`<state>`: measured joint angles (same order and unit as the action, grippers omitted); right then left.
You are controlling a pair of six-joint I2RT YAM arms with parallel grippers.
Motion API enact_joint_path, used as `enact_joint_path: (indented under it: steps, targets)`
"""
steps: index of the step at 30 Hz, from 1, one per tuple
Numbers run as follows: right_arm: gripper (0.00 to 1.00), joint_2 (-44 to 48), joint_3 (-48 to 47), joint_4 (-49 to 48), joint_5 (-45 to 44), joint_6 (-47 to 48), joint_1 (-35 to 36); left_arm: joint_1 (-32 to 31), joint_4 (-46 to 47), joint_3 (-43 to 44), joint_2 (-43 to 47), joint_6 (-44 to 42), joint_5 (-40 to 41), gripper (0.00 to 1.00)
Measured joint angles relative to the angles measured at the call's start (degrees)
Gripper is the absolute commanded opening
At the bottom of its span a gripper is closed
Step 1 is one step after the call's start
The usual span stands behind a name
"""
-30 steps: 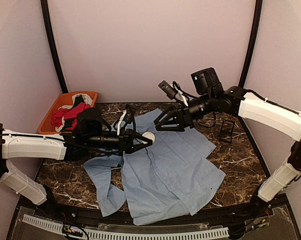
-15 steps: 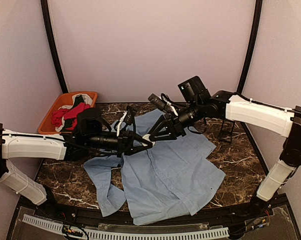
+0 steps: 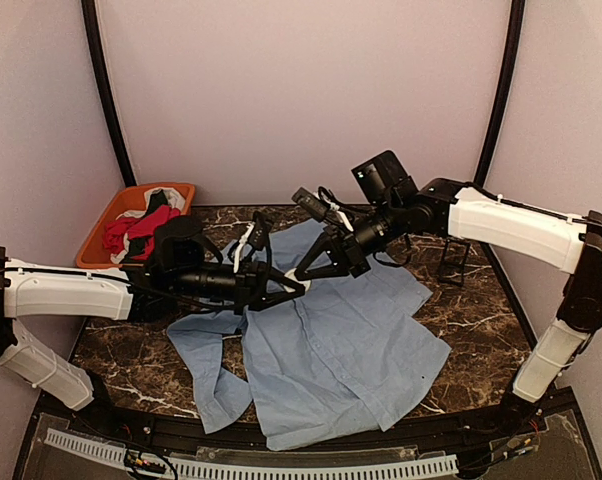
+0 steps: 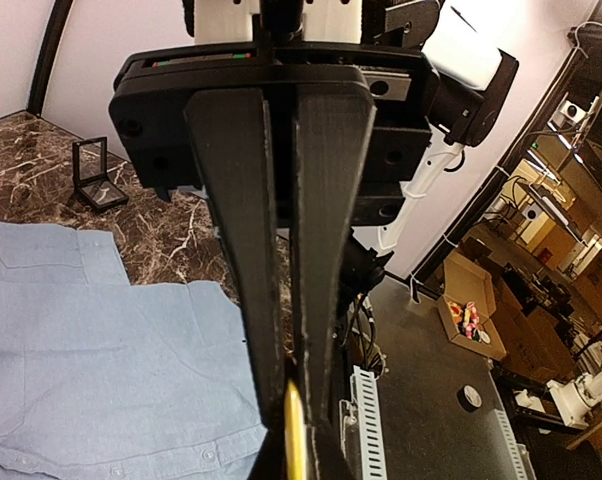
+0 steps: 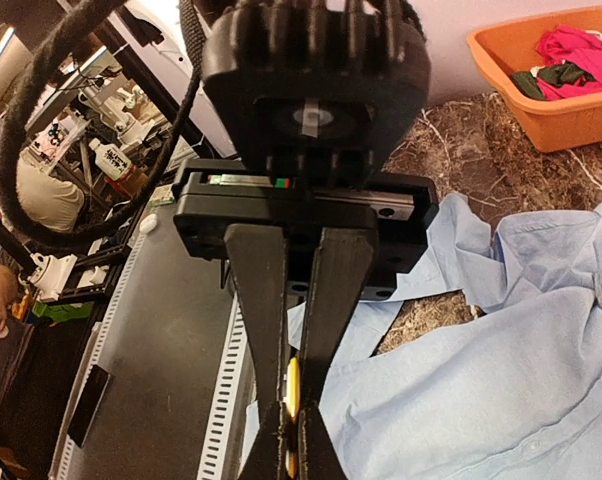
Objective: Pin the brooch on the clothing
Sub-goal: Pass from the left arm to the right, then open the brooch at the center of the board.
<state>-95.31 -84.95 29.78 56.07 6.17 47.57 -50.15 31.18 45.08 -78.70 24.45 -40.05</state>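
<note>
The light blue shirt (image 3: 341, 340) lies spread on the marble table, collar toward the back; it also shows in the left wrist view (image 4: 81, 330) and the right wrist view (image 5: 501, 380). The brooch (image 3: 295, 273) is a small round disc, held above the shirt's collar area. It shows edge-on as a yellow sliver in both wrist views (image 4: 294, 430) (image 5: 292, 392). My left gripper (image 3: 291, 278) (image 4: 293, 462) is shut on it. My right gripper (image 3: 304, 269) (image 5: 289, 462) meets it tip to tip from the right, also closed on the brooch.
An orange basket (image 3: 131, 215) (image 5: 541, 60) with red, black and white garments stands at the back left. A small black open box (image 3: 453, 262) (image 4: 96, 180) stands at the back right, beyond the shirt. A white slotted rail (image 3: 251, 465) runs along the near edge.
My right gripper has moved left and down to the left gripper's tips and closed on the brooch. The left arm has held still with the brooch.
</note>
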Motion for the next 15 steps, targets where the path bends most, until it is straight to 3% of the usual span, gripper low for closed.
enact_joint_path:
  steps: [6, 15]
  targets:
    - [0.00, 0.00, -0.04, 0.28, -0.42, 0.61, 0.07, -0.02, 0.13, 0.00, 0.02, -0.37, 0.37, 0.31]
    - [0.00, 0.61, -0.04, -1.14, -4.81, -2.80, 0.09, -0.11, -2.29, -1.66, 6.14, -1.33, 5.86, 0.38]
